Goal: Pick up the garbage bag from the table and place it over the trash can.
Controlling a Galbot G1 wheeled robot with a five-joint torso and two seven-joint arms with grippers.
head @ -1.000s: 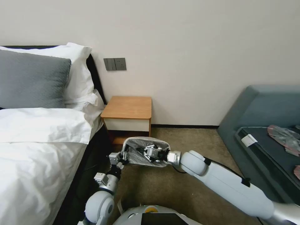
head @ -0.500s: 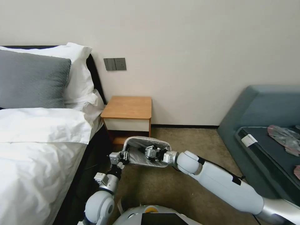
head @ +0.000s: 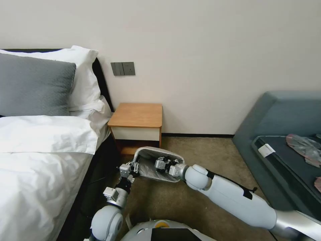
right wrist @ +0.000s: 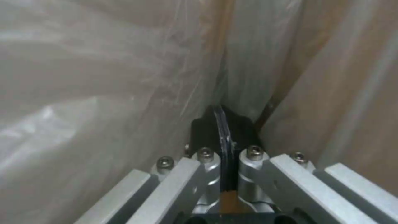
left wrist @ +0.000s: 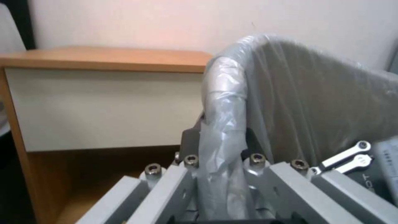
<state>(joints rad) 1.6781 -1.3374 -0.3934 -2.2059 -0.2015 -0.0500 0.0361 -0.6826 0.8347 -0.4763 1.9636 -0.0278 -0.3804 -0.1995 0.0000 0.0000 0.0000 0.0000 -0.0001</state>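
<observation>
The trash can (head: 152, 151) is tipped off the carpet in front of the table (head: 137, 114), its mouth turned toward me. The translucent grey garbage bag (head: 146, 170) lines it and wraps over its rim. My left gripper (head: 133, 167) is shut on the bag-covered rim at the can's left side; the left wrist view shows the plastic-wrapped rim (left wrist: 224, 93) clamped between the fingers (left wrist: 188, 146), with the table (left wrist: 104, 59) just behind. My right gripper (head: 161, 164) reaches inside the can, shut; in the right wrist view its black pads (right wrist: 203, 129) meet, with bag film (right wrist: 104, 77) all around.
A bed with white linen (head: 40, 150) and a grey pillow (head: 33, 85) stands close on the left. On the right, a blue-grey couch (head: 281, 113) carries flat grey-pink bags (head: 304, 145). Brown carpet (head: 200, 150) lies open between them.
The trash can has tipped further over, its opening looking flatter. My right arm has slid left and lower, deeper into the can. My left gripper keeps its hold on the rim.
</observation>
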